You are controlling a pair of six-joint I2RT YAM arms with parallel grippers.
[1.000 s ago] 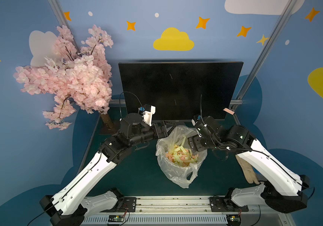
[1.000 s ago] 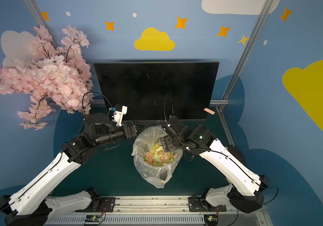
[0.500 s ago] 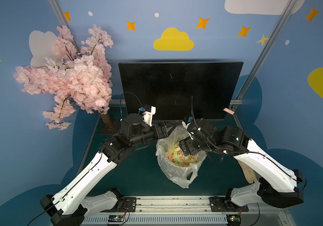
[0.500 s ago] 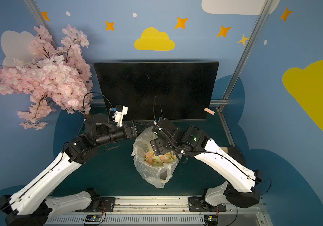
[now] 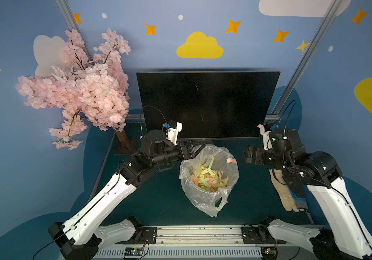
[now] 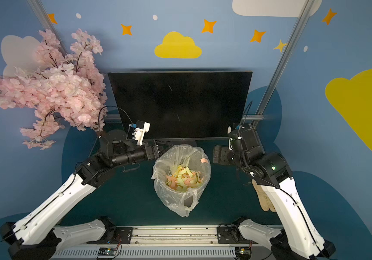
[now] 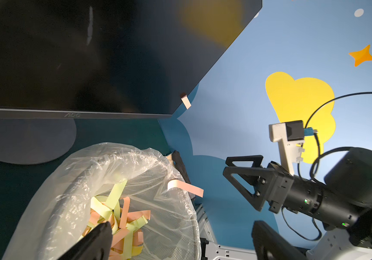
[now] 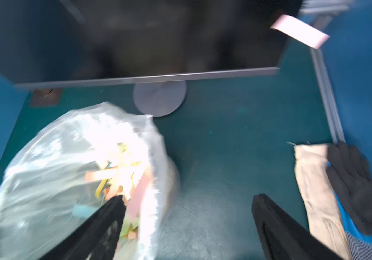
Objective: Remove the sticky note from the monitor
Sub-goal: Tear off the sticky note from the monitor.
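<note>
Both top views: bin [image 5: 203, 200] nr monitor [image 5: 207, 103]

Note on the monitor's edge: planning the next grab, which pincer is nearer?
Right. The right pincer hangs close in front of the note; the left pincer sits farther off, across the bin.

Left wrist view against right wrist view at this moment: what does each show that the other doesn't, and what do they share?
Only the left wrist view: the right tool seen from outside with its jaws open, the logo on the bottom edge of the monitor, and the yellow cloud on the wall. Only the right wrist view: the brown plate on the table beyond the bag. Both: the monitor, the sticky note at its lower corner, and the bag of paper strips.
</note>
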